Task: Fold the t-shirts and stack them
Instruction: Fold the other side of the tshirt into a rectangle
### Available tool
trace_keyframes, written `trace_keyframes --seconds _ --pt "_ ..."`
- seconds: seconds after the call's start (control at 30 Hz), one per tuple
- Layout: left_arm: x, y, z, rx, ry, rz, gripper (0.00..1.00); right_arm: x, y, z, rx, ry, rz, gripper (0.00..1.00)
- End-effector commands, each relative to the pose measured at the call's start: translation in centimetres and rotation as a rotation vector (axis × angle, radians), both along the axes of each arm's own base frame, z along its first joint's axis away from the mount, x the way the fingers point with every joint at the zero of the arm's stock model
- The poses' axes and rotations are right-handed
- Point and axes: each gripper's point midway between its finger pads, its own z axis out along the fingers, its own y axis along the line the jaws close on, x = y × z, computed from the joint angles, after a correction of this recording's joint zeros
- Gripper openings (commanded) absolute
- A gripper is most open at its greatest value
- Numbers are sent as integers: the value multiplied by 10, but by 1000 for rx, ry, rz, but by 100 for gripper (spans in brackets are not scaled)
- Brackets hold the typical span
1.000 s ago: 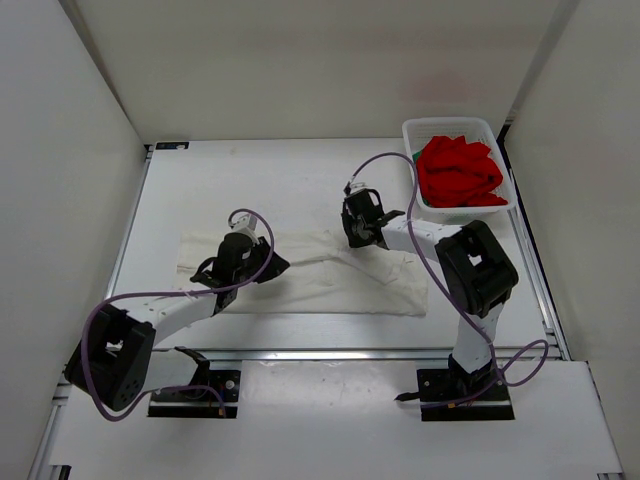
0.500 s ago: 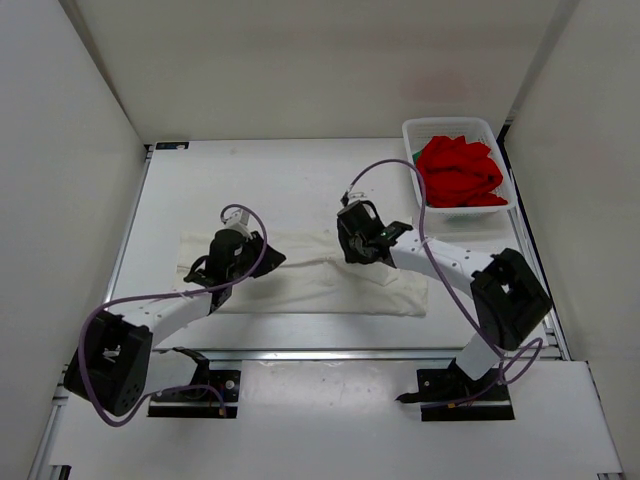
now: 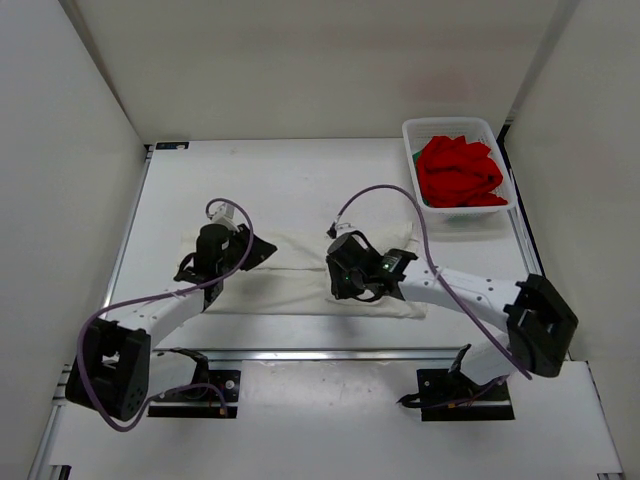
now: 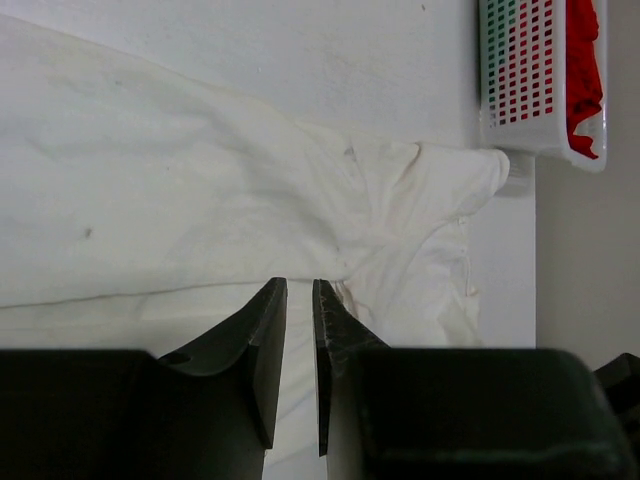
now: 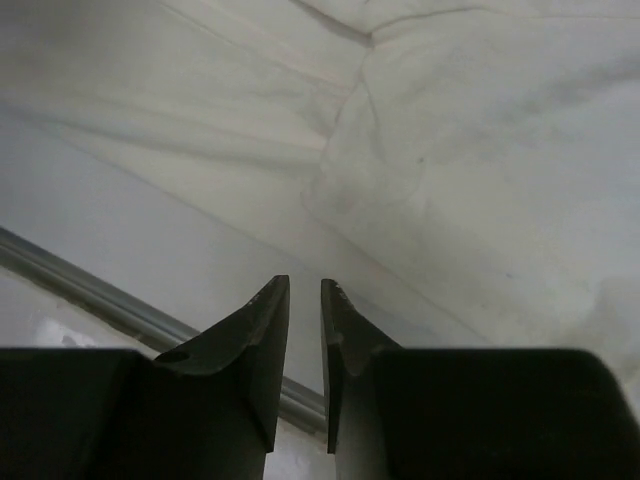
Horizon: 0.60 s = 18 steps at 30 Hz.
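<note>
I have the white t-shirt lying spread out and wrinkled across the middle of the table, long side running left to right, with both arms over it. The left gripper hangs low over the shirt's left part, its fingers drawn almost together with only a thin slit between them. I see no cloth caught in that slit, only the shirt lying beyond the tips. The right gripper sits over the shirt's near edge, right of centre, and looks the same: a narrow gap, nothing pinched in it, bare tabletop just past the tips and the metal rail of the near table edge at the lower left of its wrist view. The red t-shirt is bunched up in the white mesh basket at the far right corner, well apart from both grippers. One end of the white shirt reaches close to that basket.
</note>
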Motion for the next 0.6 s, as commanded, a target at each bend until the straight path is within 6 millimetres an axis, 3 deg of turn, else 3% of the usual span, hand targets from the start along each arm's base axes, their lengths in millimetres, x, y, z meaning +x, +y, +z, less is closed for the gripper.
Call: trace_keyframes --seconds 0.0,0.03,0.07,0.1,0.17,0.23,0.33,0.37,0.43,0.57 --pt "14 2 36 -37 -91 12 29 6 -17 22 80 -39 -47 18" --pt "13 1 34 -31 -85 10 29 19 -33 26 98 -63 -91 17" --pt "12 -2 34 -30 -87 5 29 19 -46 13 83 -49 -111 14" --pt "10 -10 31 -22 -83 -27 29 33 -57 16 113 -63 -147 13" --pt "10 -20 26 -12 -69 -41 30 39 -86 -6 72 -50 -205 4" --pt "5 -37 12 5 -31 -88 30 51 -108 -17 57 -61 -273 4" --pt "9 -50 7 -8 -11 -118 30 46 -125 -35 49 -55 -319 13" --pt "10 -51 -5 2 17 -115 30 45 -128 -39 50 -54 -326 13" --pt "19 -54 -14 10 42 -113 30 32 -139 -51 27 -4 -346 2" --pt "31 -46 -31 -37 116 -77 29 4 -151 -66 -10 23 -369 0"
